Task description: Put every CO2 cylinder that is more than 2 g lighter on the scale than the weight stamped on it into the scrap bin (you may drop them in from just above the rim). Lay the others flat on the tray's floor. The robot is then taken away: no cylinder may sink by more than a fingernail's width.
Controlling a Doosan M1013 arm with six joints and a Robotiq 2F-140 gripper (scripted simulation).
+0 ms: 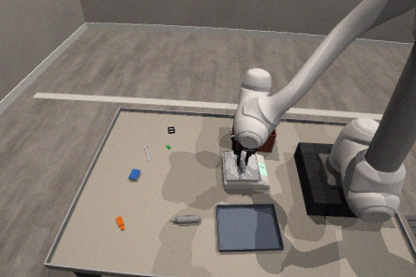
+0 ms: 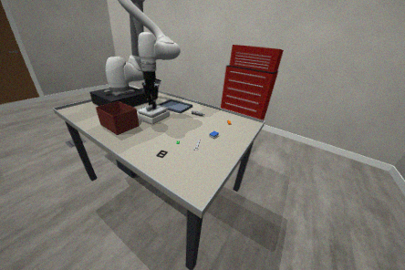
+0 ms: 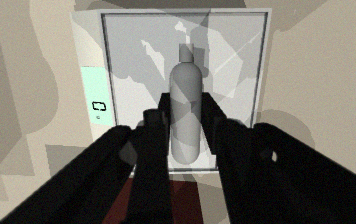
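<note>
A grey CO2 cylinder (image 3: pixel 185 102) lies on the white scale, neck pointing away from the wrist camera. My gripper (image 3: pixel 185 105) is down on the scale and shut on this cylinder, one black finger on each side of its body. The scale's green display (image 3: pixel 99 102) sits on the left side in the wrist view. In the top view the gripper (image 1: pixel 244 162) stands over the scale (image 1: pixel 245 172). A second grey cylinder (image 1: pixel 187 219) lies flat on the table, left of the dark blue tray (image 1: pixel 248 227). The red scrap bin (image 2: pixel 117 117) stands beside the scale, partly hidden by the arm in the top view.
A small blue block (image 1: pixel 135 174), an orange piece (image 1: pixel 121 223), a tiny green piece (image 1: pixel 168 147), a thin grey strip (image 1: pixel 147 153) and a black marker tag (image 1: pixel 170 130) lie on the table's left half. The black robot base plate (image 1: pixel 321 180) is at the right. A red tool cabinet (image 2: pixel 250 82) stands beyond the table.
</note>
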